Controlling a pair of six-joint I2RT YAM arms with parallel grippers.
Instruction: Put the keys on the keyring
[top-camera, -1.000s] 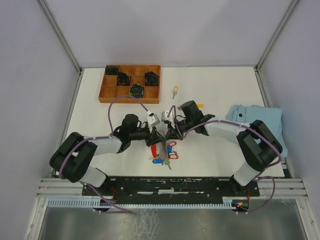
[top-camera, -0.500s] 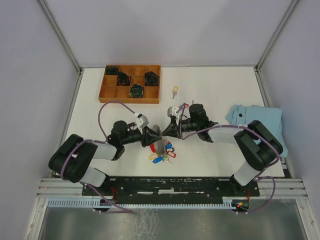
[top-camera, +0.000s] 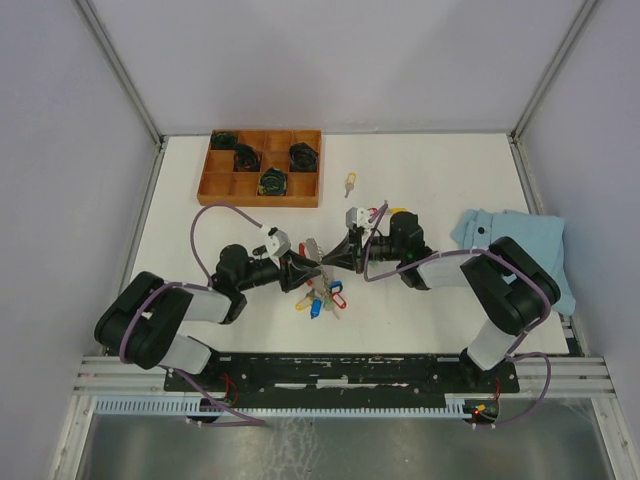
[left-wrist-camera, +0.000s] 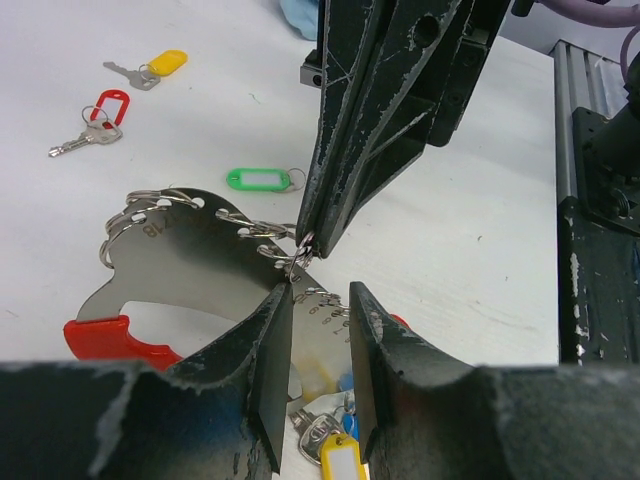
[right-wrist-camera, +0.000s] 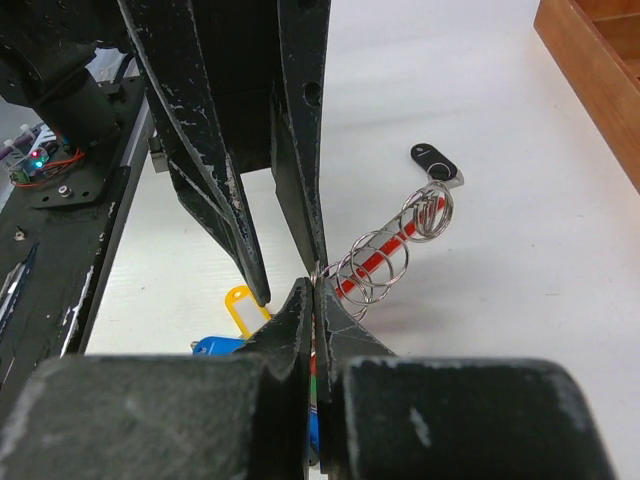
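The left gripper holds its black fingers parted, clasping nothing, just beside the keyring, a flat silver metal band with a red curved end and coloured plastic tags. The right gripper pinches one of its small wire rings. Farther off lie a red-tagged silver key and a yellow-tagged silver key.
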